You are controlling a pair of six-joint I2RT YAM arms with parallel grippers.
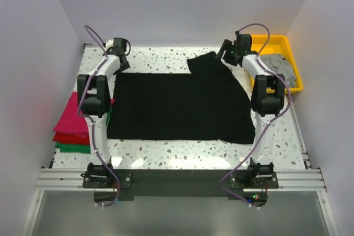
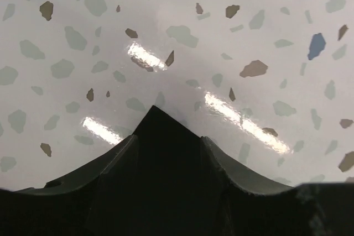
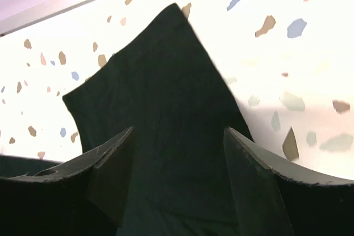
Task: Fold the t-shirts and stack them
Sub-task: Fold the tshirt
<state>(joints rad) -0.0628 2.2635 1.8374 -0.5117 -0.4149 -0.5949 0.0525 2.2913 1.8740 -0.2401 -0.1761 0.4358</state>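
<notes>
A black t-shirt (image 1: 177,106) lies spread flat over the middle of the table, one sleeve (image 1: 207,62) pointing to the far right. My left gripper (image 1: 123,53) hovers at the shirt's far left corner. In the left wrist view that gripper (image 2: 167,139) is open, with a pointed corner of black cloth (image 2: 157,122) lying between its fingers. My right gripper (image 1: 225,52) is over the sleeve. The right wrist view shows it (image 3: 178,131) part open, with the sleeve (image 3: 160,75) lying flat below it. Folded magenta (image 1: 74,114), red (image 1: 71,138) and green (image 1: 69,148) shirts are stacked at the left edge.
A yellow tray (image 1: 287,41) at the far right holds a crumpled grey shirt (image 1: 279,66). White walls close in the table on the left, back and right. Speckled tabletop (image 1: 166,150) shows in front of the black shirt.
</notes>
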